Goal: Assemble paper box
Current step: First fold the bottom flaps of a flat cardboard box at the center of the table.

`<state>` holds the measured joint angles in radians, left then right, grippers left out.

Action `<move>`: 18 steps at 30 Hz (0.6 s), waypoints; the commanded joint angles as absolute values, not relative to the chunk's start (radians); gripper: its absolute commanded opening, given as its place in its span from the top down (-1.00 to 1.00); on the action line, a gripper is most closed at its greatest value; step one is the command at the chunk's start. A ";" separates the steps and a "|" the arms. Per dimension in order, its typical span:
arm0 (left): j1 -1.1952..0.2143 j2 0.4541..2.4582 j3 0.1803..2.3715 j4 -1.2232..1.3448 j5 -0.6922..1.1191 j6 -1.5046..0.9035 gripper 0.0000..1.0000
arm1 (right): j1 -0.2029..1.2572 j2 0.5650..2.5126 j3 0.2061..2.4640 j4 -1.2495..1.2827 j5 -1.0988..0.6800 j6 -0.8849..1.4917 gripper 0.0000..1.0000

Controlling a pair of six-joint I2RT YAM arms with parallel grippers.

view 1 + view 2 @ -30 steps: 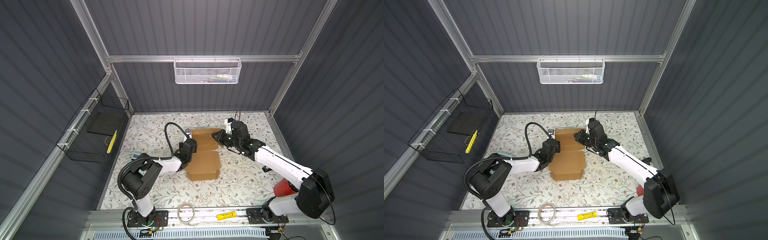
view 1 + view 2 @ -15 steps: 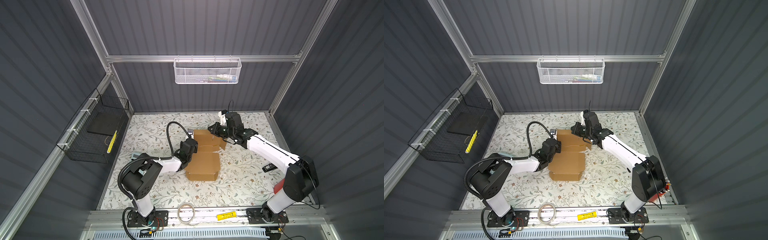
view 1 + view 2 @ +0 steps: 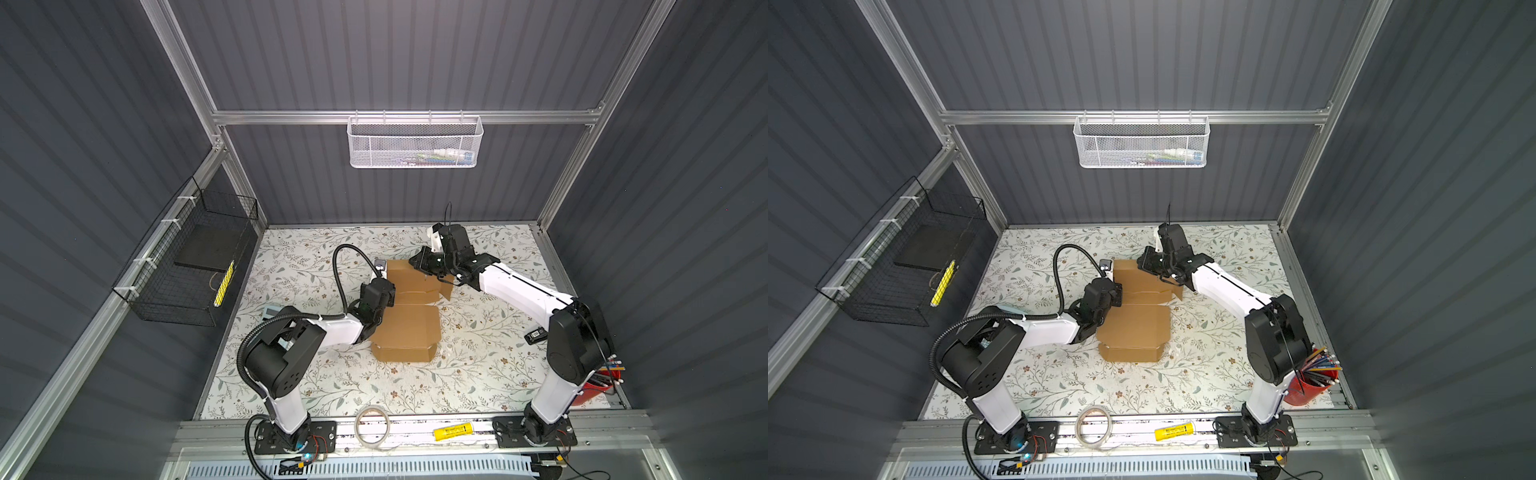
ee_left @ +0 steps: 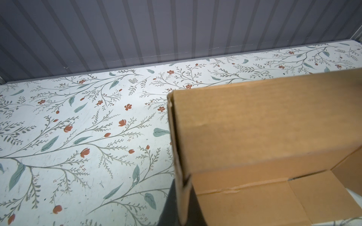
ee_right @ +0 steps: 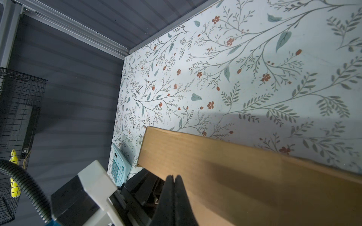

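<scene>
1. Two top views show the paper box (image 3: 409, 328) in the middle of the flowered desk (image 3: 316, 386). It is half folded, with its front panel flat and its back panel (image 3: 409, 274) raised. The left claw (image 3: 388, 291) sits at the box's left side. The right claw (image 3: 417, 262) is at the back panel's top edge. A tape roll (image 3: 372, 424) lies on the front rail, and a red cup of pencils (image 3: 1308, 384) stands beside the right arm's base.
2. Left wrist view: the paper box (image 4: 264, 125) stands on the desk (image 4: 78, 127). A side wall (image 4: 177, 156), seen edge-on, runs down between dark, blurred fingers (image 4: 169, 207). The left claw is pressed together, pinching that wall.
3. Right wrist view: the right claw (image 5: 173, 181) is pressed tight together with nothing between its fingers. Its tips sit at the lower edge of the raised cardboard panel (image 5: 244, 176), and I cannot tell if they touch it. A blue calculator (image 5: 118, 168) lies on the desk beyond.
</scene>
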<state>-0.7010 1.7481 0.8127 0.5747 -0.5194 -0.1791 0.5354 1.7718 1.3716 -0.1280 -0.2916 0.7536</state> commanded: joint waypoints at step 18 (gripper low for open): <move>-0.699 1.813 0.830 0.537 -0.522 -0.222 0.85 | 0.537 1.837 1.359 -0.105 -0.302 0.759 0.99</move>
